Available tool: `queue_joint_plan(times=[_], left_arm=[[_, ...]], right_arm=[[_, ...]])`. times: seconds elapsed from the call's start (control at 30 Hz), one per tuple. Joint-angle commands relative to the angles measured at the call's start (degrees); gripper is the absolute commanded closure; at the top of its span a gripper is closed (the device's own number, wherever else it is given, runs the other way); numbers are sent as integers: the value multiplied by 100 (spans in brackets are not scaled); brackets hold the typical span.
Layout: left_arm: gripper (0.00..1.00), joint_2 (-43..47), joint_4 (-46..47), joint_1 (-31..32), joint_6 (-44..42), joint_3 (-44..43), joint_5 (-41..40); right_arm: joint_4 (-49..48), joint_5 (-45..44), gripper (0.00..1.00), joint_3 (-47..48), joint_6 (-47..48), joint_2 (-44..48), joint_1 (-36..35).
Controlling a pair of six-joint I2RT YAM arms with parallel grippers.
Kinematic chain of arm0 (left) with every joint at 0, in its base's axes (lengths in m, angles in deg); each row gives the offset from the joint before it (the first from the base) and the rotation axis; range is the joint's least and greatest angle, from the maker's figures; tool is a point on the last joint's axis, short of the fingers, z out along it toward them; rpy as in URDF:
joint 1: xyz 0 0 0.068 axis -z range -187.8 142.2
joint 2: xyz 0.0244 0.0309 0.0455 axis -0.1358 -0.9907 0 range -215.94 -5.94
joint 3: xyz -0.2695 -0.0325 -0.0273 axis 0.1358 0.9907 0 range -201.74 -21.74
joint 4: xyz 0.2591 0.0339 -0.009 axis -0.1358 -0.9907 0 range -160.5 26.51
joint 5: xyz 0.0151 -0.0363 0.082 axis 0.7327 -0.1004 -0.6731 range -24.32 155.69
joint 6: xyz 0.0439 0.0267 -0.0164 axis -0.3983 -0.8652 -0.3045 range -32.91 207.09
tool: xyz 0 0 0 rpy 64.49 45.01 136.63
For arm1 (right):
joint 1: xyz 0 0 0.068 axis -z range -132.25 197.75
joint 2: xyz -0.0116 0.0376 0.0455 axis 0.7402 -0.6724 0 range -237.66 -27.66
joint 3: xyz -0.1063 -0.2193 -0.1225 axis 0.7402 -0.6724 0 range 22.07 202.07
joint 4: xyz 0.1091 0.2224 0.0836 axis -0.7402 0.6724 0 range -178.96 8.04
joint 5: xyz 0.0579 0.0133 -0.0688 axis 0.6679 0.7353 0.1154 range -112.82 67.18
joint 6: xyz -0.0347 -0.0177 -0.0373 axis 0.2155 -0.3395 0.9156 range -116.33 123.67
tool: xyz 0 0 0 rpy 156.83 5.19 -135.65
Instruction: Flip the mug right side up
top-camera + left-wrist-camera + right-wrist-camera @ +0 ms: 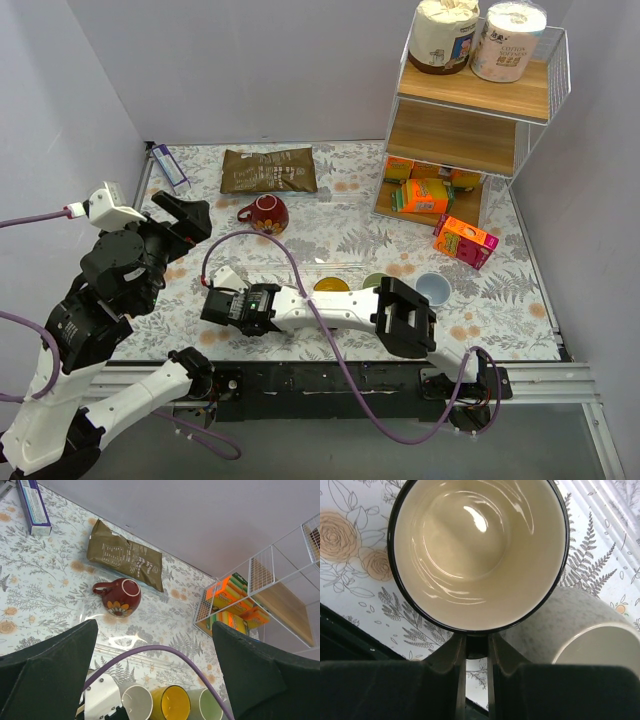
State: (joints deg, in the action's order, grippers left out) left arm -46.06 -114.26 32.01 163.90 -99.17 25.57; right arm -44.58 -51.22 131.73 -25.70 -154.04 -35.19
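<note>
My right gripper (pixel 476 647) is shut on the handle of a black mug (pixel 475 555) with a cream inside. The mug's mouth faces the wrist camera, with the table's floral cloth behind it. In the top view this gripper (pixel 222 305) is low at the front left of the table, and the mug is hidden under it. My left gripper (pixel 155 675) is open and empty, raised above the table's left side (pixel 185 215), well away from the mug.
A grey speckled mug (pixel 580 630) sits right beside the black one. Yellow (pixel 331 285), green (pixel 373 281) and pale blue (pixel 433 290) cups stand along the front. A red flowered mug (pixel 265 213), a brown pouch (pixel 268 170) and a wire shelf (pixel 470 120) with boxes are further back.
</note>
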Motion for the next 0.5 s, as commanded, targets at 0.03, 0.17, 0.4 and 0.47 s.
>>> queue_joint_plan(times=[0.03, 0.17, 0.4, 0.47], left_arm=[[2, -84, -48, 0, -62, -115, -172], [2, -75, -39, 0, -62, -115, -172], [2, -172, -83, 0, -26, -176, -163], [2, -207, -74, 0, -26, -150, -137]], right_arm=[[149, -183, 99, 538, 89, -149, -21], [246, -87, 99, 600, 63, -193, -21], [369, -192, 97, 486, 27, 61, -30], [378, -139, 92, 520, 132, 88, -21]])
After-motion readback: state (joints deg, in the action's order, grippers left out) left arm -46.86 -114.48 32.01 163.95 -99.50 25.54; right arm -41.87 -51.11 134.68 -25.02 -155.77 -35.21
